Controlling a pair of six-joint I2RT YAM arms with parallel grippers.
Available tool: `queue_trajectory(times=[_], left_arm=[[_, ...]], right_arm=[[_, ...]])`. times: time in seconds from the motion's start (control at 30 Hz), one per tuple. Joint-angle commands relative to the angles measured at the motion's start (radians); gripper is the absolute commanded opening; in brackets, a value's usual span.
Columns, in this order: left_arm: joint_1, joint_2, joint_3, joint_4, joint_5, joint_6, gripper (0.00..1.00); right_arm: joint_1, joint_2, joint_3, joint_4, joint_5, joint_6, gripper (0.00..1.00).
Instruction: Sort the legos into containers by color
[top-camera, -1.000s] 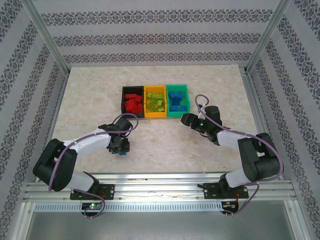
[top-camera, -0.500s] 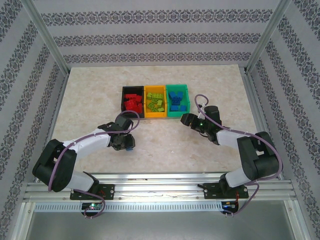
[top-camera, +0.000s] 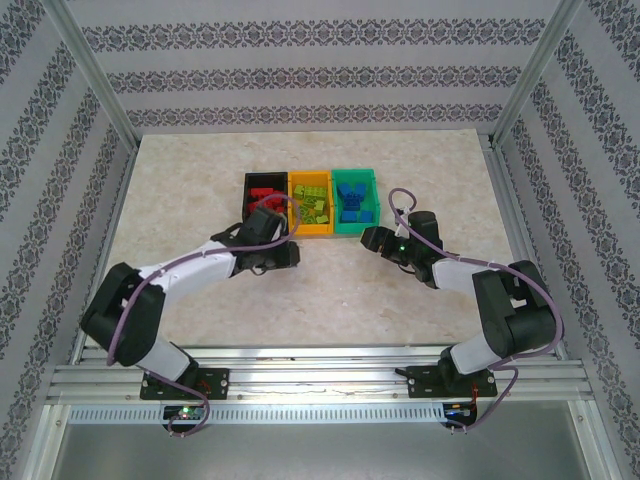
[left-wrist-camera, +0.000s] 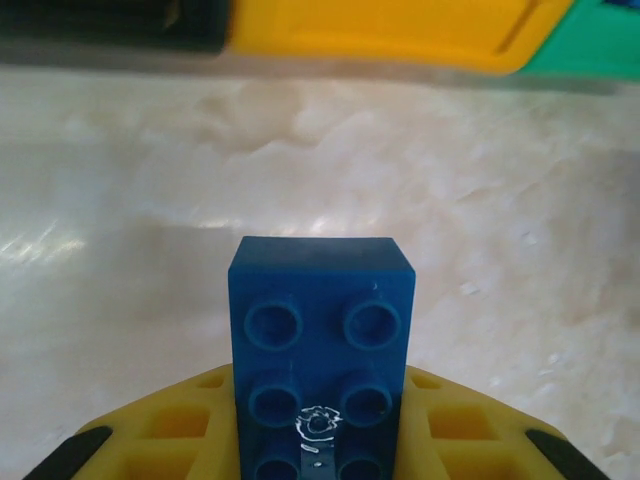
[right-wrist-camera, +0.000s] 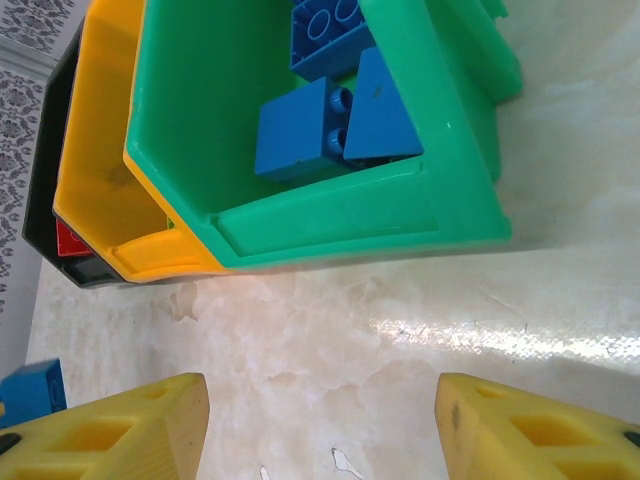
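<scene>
One blue brick outstanding by my read; it's clamped in the left end effector between the yellow fingers, studs facing the wrist camera, long axis running straight out along the fingers toward the bins. That end effector sits just short of the seam between the black bin and the yellow bin. The target, the green bin, is ahead and off to its right, one bin over, already holding blue bricks. Reds are in the black bin, limes in the yellow. The right end effector has its jaws apart with nothing between them, parked at the green bin's near wall. It's the nearer arm to that bin, but the left has the brick, so I'd expect a rightward traverse across the yellow bin's front, then a drop. The rest of the desk carries no loose bricks that I can make out.
</scene>
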Motion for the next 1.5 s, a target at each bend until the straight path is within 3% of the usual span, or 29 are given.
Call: queue_trajectory(times=[0.0, 0.57, 0.77, 0.9, 1.1, 1.47], left_arm=[[-0.015, 0.061, 0.112, 0.047, 0.029, 0.035, 0.19], [-0.024, 0.474, 0.778, -0.108, 0.090, 0.126, 0.21], [-0.025, 0.620, 1.040, -0.265, 0.062, 0.191, 0.34], [-0.025, 0.685, 1.163, -0.357, 0.059, 0.209, 0.50], [-0.029, 0.608, 1.035, -0.292, 0.040, 0.214, 0.61], [-0.015, 0.235, 0.433, 0.056, -0.095, 0.242, 0.64]], right_arm=[[-0.008, -0.010, 0.005, 0.029, -0.001, 0.000, 0.62], [-0.074, -0.006, -0.010, 0.051, -0.020, 0.021, 0.62], [-0.077, 0.004, -0.013, 0.068, -0.025, 0.034, 0.62], [-0.074, 0.010, -0.017, 0.088, -0.041, 0.047, 0.62], [-0.074, 0.004, -0.017, 0.088, -0.046, 0.052, 0.62], [-0.066, -0.010, -0.019, 0.069, -0.019, 0.034, 0.62]])
